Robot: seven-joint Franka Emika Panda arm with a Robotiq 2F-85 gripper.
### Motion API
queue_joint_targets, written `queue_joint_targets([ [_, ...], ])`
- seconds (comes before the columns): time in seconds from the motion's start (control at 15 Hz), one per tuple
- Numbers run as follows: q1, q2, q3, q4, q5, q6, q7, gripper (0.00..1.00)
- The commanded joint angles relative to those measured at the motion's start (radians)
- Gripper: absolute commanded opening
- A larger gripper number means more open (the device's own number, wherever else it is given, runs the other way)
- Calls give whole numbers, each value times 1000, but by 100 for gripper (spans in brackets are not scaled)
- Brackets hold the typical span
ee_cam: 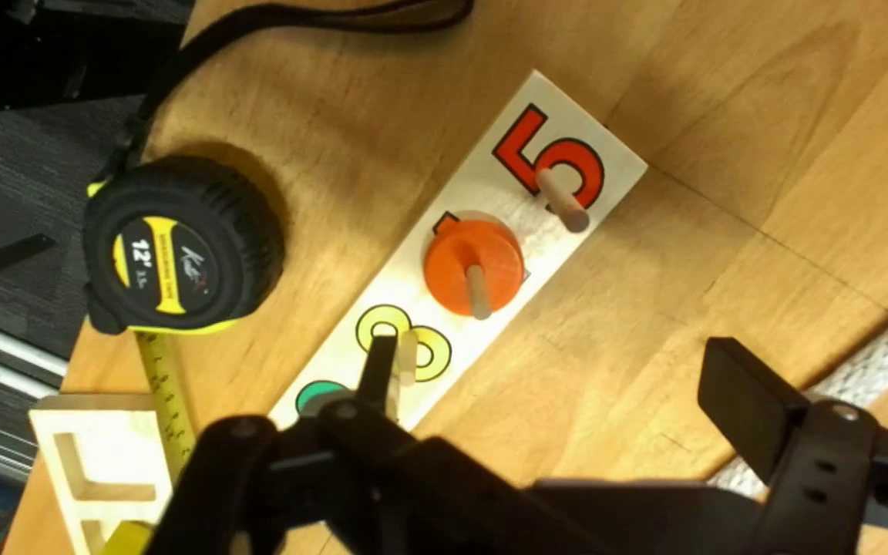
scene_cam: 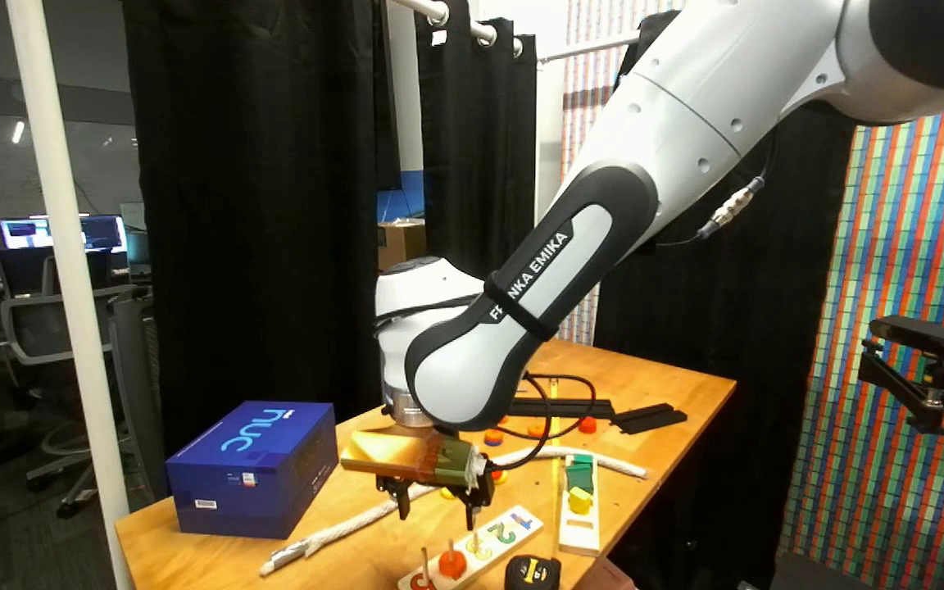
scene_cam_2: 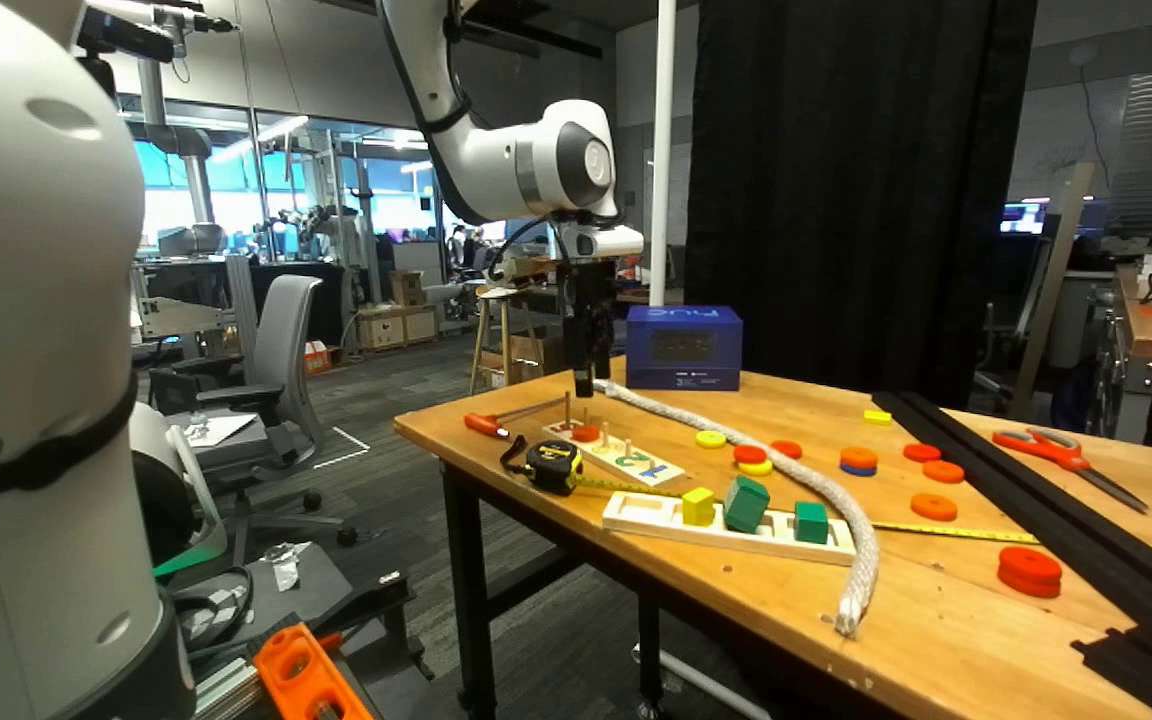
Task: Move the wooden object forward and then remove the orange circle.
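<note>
The gripper (ee_cam: 554,374), spread wide and empty, hangs clear of the wooden board (ee_cam: 459,331) with its pegged orange disc (ee_cam: 452,266), the forward push, seemingly pending, calling for a descent.

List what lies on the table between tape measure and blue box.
First the numbered wooden board, carrying an orange ring, then the white rope; both exterior views show this.
</note>
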Motion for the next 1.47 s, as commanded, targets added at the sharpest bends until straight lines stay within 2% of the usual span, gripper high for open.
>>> queue_joint_targets([
  [0.0, -4, -67, 1, -23, -22, -38, -10, 100],
  [0.33, 1, -59, 2, -5, -28, -106, 104, 100],
  [0.93, -20, -52, -2, -51, 8, 5, 302, 100],
  [1.4, -28, -10, 0, -98, 49, 114, 368, 100],
])
